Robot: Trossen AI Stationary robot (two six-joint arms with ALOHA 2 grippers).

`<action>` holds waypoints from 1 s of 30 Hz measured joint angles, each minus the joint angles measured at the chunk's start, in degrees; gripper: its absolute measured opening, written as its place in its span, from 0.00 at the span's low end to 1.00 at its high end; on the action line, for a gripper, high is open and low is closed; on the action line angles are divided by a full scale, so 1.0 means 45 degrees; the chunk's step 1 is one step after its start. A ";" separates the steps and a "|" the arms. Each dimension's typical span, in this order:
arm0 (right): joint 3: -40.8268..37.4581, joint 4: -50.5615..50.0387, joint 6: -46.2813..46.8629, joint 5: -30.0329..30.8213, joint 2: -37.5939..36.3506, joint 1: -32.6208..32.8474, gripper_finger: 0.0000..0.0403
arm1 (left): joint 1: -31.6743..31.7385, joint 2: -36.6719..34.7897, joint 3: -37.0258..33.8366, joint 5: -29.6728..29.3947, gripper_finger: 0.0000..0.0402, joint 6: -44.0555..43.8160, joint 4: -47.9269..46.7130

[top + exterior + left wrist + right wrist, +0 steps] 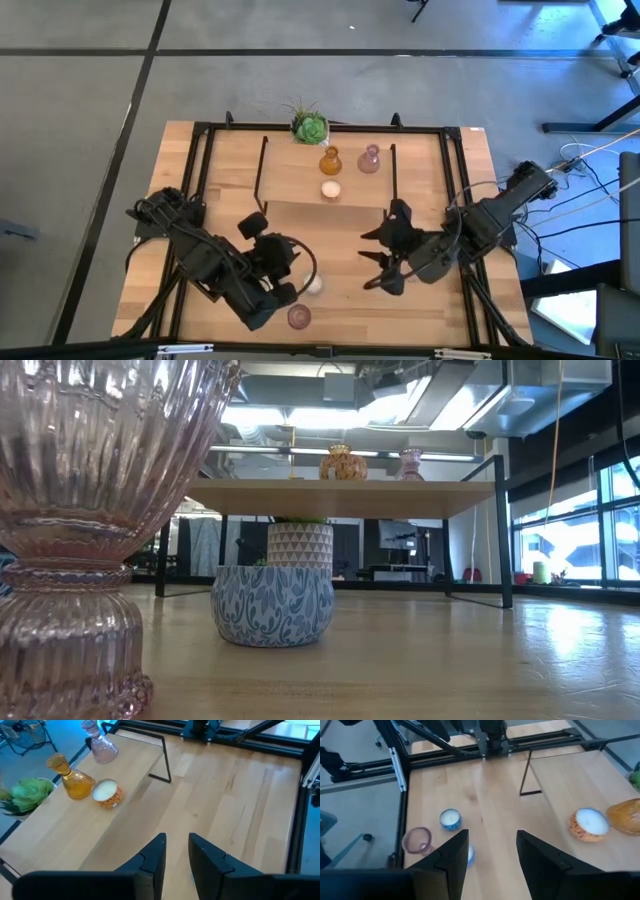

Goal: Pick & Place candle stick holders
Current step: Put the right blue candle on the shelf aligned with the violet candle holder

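Note:
On the raised wooden shelf (pixel 300 215) stand an amber glass holder (pixel 330 160), a pinkish glass holder (pixel 369 159) and a low round cream-topped holder (pixel 331 190) with orange sides (pixel 106 794). On the lower table stand a second pinkish glass holder (pixel 299 317), close to the low camera (pixel 90 530), and two low round blue-patterned holders (pixel 450 819) (pixel 470 854); one shows in the low view (pixel 272 605). My left gripper (pixel 176 847) is open and empty, over the table near the shelf's left end (pixel 258 228). My right gripper (pixel 491 847) is open and empty, right of the shelf's front (pixel 372 260).
A green spiky plant (pixel 310 127) stands at the shelf's far edge. The shelf's thin black legs (pixel 262 165) and the black frame (pixel 455 180) around the table stand near the arms. A triangle-patterned pot (pixel 300 545) shows under the shelf.

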 joint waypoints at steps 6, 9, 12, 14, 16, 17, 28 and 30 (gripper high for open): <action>-0.1153 0.0470 -0.0340 0.0001 -0.0896 -0.0239 0.42 | 0.0442 0.0024 -0.0005 0.0103 0.19 0.0014 0.0000; -0.2268 0.1302 -0.0457 -0.0063 -0.1685 -0.0380 0.42 | 0.0641 0.0024 -0.0007 0.0141 0.19 -0.0382 0.0134; -0.3586 0.2513 -0.0684 -0.0451 -0.2589 -0.0579 0.42 | 0.0855 -0.0006 -0.0588 0.0115 0.19 -0.0781 0.0856; -0.4350 0.3040 -0.0685 -0.0730 -0.3181 -0.0708 0.42 | 0.0967 -0.0068 -0.1240 -0.0088 0.19 -0.1206 0.1441; -0.4848 0.3197 -0.0690 -0.0790 -0.3739 -0.0770 0.42 | 0.1189 -0.0369 -0.2000 -0.0397 0.19 -0.1469 0.2377; -0.5030 0.3159 -0.0717 -0.0781 -0.4023 -0.0770 0.42 | 0.1276 -0.0571 -0.2399 -0.0645 0.19 -0.1559 0.2826; -0.6380 0.0452 -0.1764 0.0748 -0.7853 -0.0773 0.42 | 0.5477 -0.2758 -0.7110 0.3970 0.19 0.2534 1.1666; -0.7126 0.0616 -0.2205 0.0748 -0.8774 -0.0907 0.42 | 0.6595 -0.2790 -0.7537 0.5893 0.19 0.3300 1.2624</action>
